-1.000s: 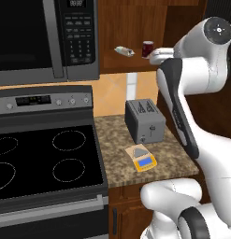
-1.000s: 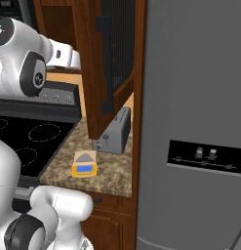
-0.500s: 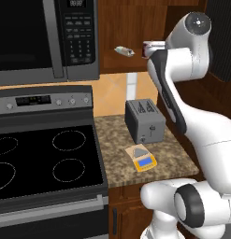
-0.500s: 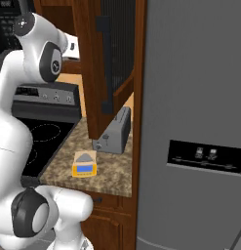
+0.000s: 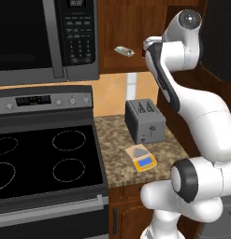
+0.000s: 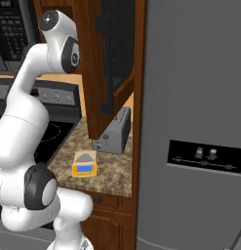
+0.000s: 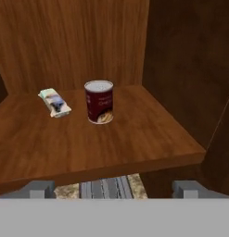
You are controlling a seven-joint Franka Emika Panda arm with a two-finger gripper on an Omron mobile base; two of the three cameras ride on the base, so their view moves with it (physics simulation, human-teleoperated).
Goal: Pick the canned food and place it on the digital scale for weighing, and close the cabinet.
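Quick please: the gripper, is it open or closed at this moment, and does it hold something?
Gripper: open and holding nothing; its two finger tips stand wide apart short of the shelf edge, while the small dark red cylindrical can stands upright on the wooden cabinet shelf, untouched.

The canned food [image 7: 99, 102] is standing upright on the shelf of the cabinet [image 7: 111, 143], with a wrapped item [image 7: 54, 102] lying just to its left in the hand view and the two sitting apart. Below, on the bench [image 5: 118, 156], the toaster [image 5: 143, 121] is sitting toward the wall and the digital scale [image 5: 141, 158] is lying in front of it, nearer the edge. The stove [image 5: 39, 158] is standing left of the bench under the microwave [image 5: 42, 39], while the cabinet door [image 6: 112, 63] is hanging open above the toaster, beside the refrigerator [image 6: 195, 122].
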